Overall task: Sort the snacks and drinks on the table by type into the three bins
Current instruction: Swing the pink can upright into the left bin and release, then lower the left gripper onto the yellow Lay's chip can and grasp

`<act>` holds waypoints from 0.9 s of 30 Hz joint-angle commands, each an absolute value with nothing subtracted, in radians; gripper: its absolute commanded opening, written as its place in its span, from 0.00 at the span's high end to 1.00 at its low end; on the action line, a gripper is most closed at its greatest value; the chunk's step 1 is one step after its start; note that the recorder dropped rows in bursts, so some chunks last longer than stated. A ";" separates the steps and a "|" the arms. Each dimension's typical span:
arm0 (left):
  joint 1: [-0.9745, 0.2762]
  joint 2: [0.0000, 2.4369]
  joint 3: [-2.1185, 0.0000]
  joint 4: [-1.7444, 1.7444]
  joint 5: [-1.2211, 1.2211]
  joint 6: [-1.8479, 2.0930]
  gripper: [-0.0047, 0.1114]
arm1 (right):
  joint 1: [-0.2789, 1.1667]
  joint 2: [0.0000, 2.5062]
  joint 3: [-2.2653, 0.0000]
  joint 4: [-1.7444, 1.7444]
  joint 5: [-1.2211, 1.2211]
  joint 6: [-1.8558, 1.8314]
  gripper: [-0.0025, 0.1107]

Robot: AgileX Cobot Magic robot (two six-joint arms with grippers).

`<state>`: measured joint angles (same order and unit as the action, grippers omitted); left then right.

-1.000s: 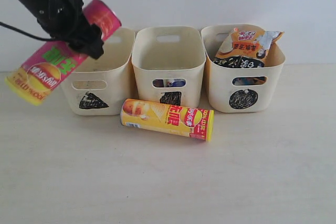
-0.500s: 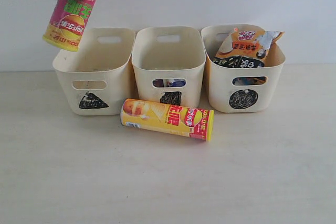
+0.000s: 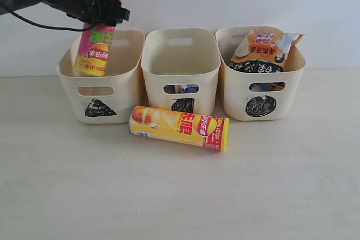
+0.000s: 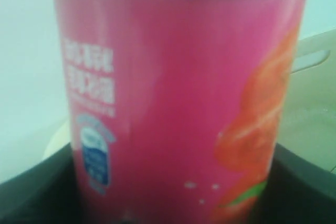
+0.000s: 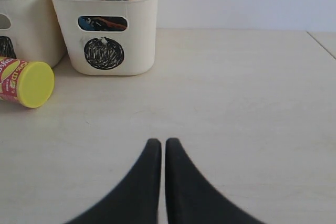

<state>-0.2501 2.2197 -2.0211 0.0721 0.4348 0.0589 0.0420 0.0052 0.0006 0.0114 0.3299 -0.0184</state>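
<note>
Left hand (image 3: 104, 15): clenched round magenta tube (image 3: 95, 49), grip on upper part of tube, top cap poking out above the fingers. Tube nearly upright, slightly tilted, yellow lower end down at about rim level inside mouth of triangle bin (image 3: 121, 96). Clear of worktop (image 3: 180, 195). In left wrist view, tube (image 4: 173, 103) filling nearly whole picture, dark hand parts just beside it on both sides, grey rim at its far end.

Right hand (image 5: 163, 142): fingers pressed together, nothing between them, low over bare worktop, well apart from bins and tubes.

Count, exterior view:
- Tubes, two. Magenta one held at triangle bin. Yellow-red tube (image 3: 179, 127) lying on its side on worktop, just in front of square bin (image 3: 180, 74), yellow cap towards circle bin (image 3: 284, 105).
- Bins, three, side by side in a row: triangle, square, circle, left to right.
- Bags, one plain to see: orange-black bag (image 3: 263, 46) sticking up out of circle bin. Pale crinkled edge (image 3: 289, 40) behind it, second bag likely, cannot tell for certain.
- Drinks, only a blue-and-white patch (image 3: 183, 89) seen through slot handle of square bin; number cannot tell.
</note>
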 commanded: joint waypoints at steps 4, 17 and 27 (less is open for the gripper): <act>-0.249 2.248 -2.031 0.070 0.401 0.012 0.40 | 0.040 0.000 0.000 0.012 0.322 -0.018 0.98; -0.253 2.187 -2.031 0.073 0.604 0.111 0.02 | 0.040 0.000 0.000 0.012 0.322 -0.018 0.98; -0.256 1.981 -2.002 -0.177 1.183 0.622 0.92 | 0.040 0.000 0.000 0.012 0.322 -0.018 0.98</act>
<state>-0.2501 2.0061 -2.0203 0.0000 1.0700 0.4021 0.0420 0.0052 0.0006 0.0114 0.3299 -0.0166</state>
